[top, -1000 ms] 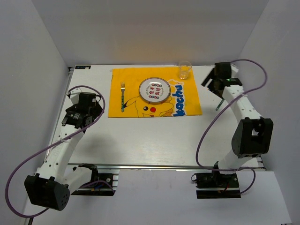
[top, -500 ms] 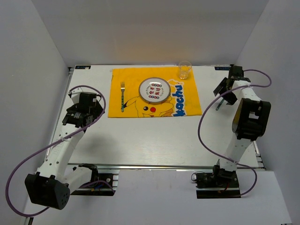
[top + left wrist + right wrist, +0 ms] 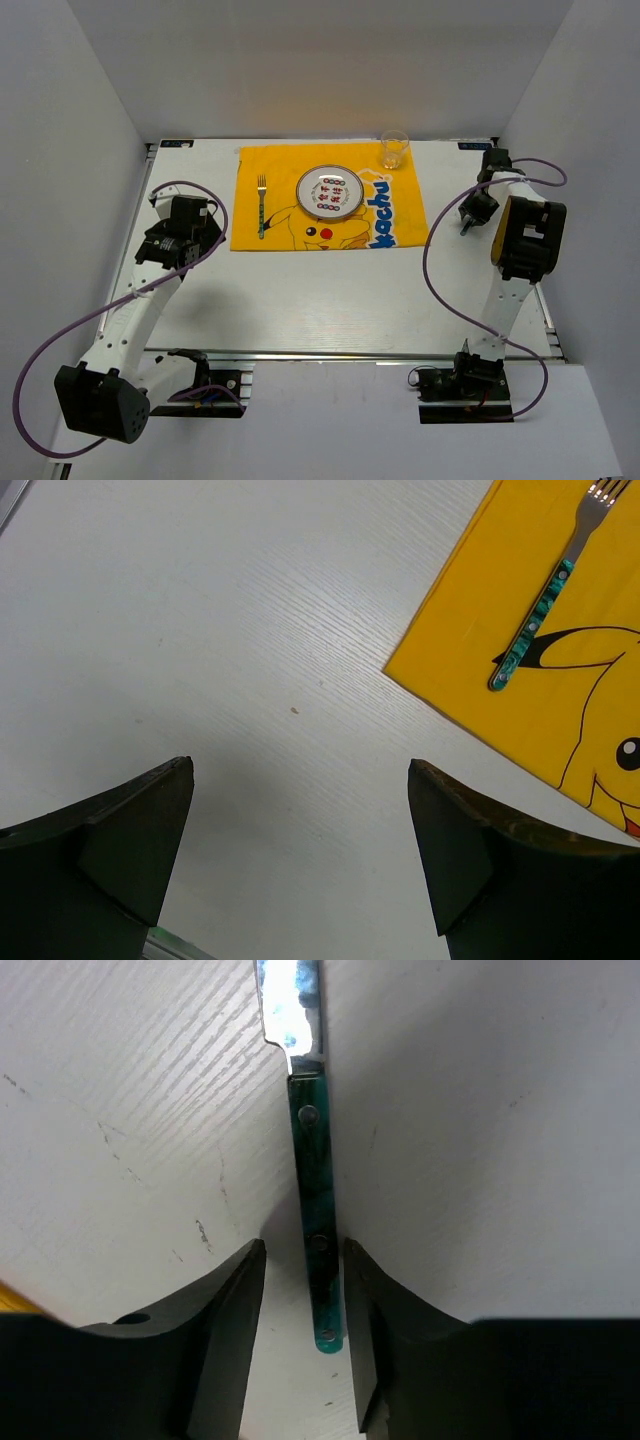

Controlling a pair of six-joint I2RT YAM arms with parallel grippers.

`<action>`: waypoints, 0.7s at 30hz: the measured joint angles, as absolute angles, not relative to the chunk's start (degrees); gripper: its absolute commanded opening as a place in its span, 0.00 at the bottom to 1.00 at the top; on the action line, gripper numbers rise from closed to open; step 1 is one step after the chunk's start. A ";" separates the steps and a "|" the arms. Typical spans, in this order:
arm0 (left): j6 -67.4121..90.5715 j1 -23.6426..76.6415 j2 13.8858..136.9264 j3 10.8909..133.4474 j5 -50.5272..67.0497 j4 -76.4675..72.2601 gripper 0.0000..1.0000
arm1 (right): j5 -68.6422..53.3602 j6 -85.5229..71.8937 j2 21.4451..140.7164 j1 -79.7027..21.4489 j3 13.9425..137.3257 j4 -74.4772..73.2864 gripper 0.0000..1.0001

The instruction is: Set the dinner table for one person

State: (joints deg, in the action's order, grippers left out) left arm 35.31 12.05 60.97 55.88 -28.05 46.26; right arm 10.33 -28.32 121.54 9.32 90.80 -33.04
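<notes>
**mk_servo:** Where are we with the dinner table? From the top camera we see the big white top filling the workspace, metal rail along the near edge by the arm bases. The yellow Pikachu cloth is laid toward the far side.

**tabletop_tim:** Same here. The plate sits about mid-cloth, and the fork lies on the cloth left of it, tines pointing to the far edge. The cup stands by the cloth's far right corner. It's on the fabric.

**mk_servo:** And the knife?

**tabletop_tim:** It's flat on bare table, right of the cloth and apart from it. The right gripper is down over it with its fingers on either side of the green handle, and the blade runs out past the tips. We see a sliver of table between one finger and the handle. The other finger looks right up against it, though we can't say it's touching. So it's a narrow gap, not a pinch.

**mk_servo:** The left gripper is the easy one. Its fingers are spread wide with nothing between them, over bare table just off the cloth's near left corner, and the fork handle shows up and to the right in its wrist view.
</notes>
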 measured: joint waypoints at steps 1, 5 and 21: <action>35.29 12.05 60.97 55.88 -28.03 46.24 0.98 | 10.59 -28.29 121.54 9.34 90.56 -32.86 0.38; 35.16 11.70 60.97 55.88 -27.77 46.24 0.98 | 10.83 -28.01 121.10 9.56 89.58 -32.45 0.11; 34.68 11.35 60.95 55.88 -27.42 45.89 0.98 | 6.50 -23.46 106.32 0.58 80.09 -29.85 0.00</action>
